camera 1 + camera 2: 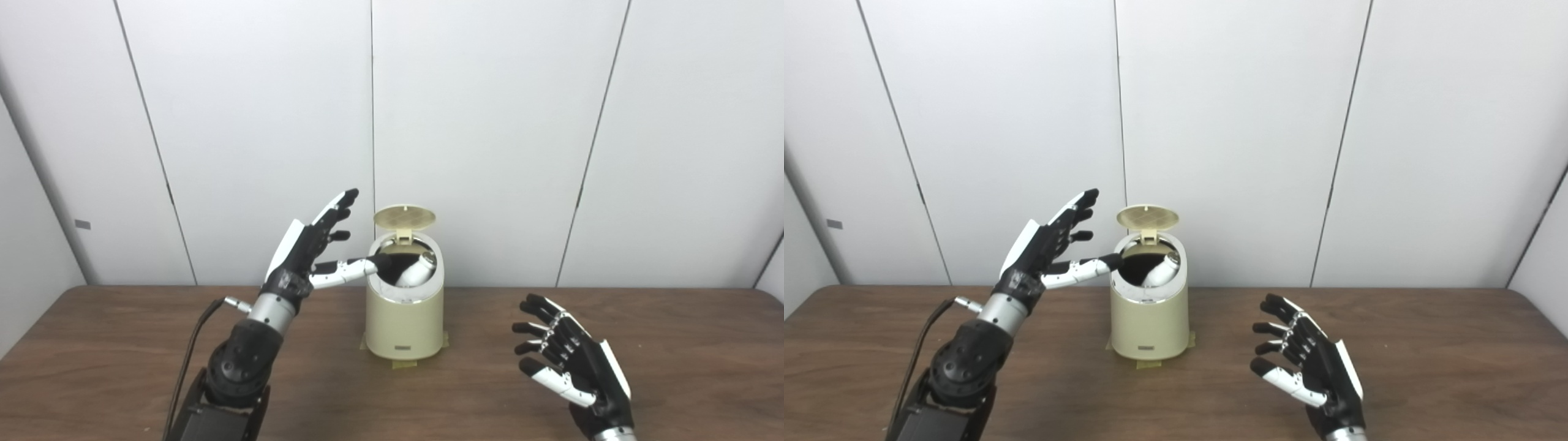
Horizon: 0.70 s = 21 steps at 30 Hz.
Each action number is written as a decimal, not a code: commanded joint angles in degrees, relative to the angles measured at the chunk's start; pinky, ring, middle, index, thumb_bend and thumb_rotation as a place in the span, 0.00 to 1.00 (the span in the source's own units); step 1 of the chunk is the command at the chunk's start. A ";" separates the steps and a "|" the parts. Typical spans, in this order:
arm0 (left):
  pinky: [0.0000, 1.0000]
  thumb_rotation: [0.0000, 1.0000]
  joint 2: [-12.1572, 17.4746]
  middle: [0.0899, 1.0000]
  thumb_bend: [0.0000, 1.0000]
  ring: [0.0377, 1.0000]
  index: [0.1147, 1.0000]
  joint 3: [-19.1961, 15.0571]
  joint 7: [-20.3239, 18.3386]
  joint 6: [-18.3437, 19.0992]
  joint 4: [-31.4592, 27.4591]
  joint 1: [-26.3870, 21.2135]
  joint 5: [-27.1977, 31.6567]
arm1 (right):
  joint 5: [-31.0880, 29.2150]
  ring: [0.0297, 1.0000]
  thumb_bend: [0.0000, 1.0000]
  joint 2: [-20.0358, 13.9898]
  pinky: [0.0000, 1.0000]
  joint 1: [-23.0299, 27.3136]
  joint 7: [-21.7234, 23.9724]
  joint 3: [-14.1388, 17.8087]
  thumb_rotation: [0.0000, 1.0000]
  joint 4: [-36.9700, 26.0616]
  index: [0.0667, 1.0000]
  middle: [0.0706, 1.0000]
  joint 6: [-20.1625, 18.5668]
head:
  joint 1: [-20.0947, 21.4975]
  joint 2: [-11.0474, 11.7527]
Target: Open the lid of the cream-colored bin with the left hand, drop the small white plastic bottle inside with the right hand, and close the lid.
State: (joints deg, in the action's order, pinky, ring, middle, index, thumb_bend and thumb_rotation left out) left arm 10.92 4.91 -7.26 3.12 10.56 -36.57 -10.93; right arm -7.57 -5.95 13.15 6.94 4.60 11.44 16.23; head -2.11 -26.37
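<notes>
Standing near the middle of the dark brown wooden desk point(122, 343), the cream-colored cylindrical plastic bin point(404, 318) has its round hinged lid point(404, 218) tipped up and back, upright above the rear rim, so the dark opening is exposed. Inside that opening lies the small white plastic bottle point(418, 271), tilted, with its capped end up against the right inner wall. Strips of yellowish tape point(404, 364) show at the foot of the bin on the desk. The left hand point(309, 248), black and white, is raised just beside the bin on its left, fingers spread and pointing up toward the white panelled wall point(551, 122), holding nothing; its thumb point(346, 269) reaches sideways and its tip shows in front of the bin's rim. The right hand point(1307, 367) hovers low over the desk, well apart from the bin on its right, palm turned inward, fingers spread and empty.
</notes>
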 commanded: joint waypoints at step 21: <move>0.99 0.44 6.11 0.93 0.97 1.00 0.90 11.13 -2.65 -4.16 10.59 -14.56 -16.58 | 2.81 0.64 0.77 0.95 0.50 0.87 -1.95 -0.52 0.40 -3.71 0.75 0.76 0.03 | 1.00 -0.03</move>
State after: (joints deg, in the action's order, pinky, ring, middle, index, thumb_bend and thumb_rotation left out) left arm 16.06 16.28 -9.96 0.64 23.23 -47.35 -26.94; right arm -4.99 -4.88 12.47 5.58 4.11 9.66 15.81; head -1.14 -26.37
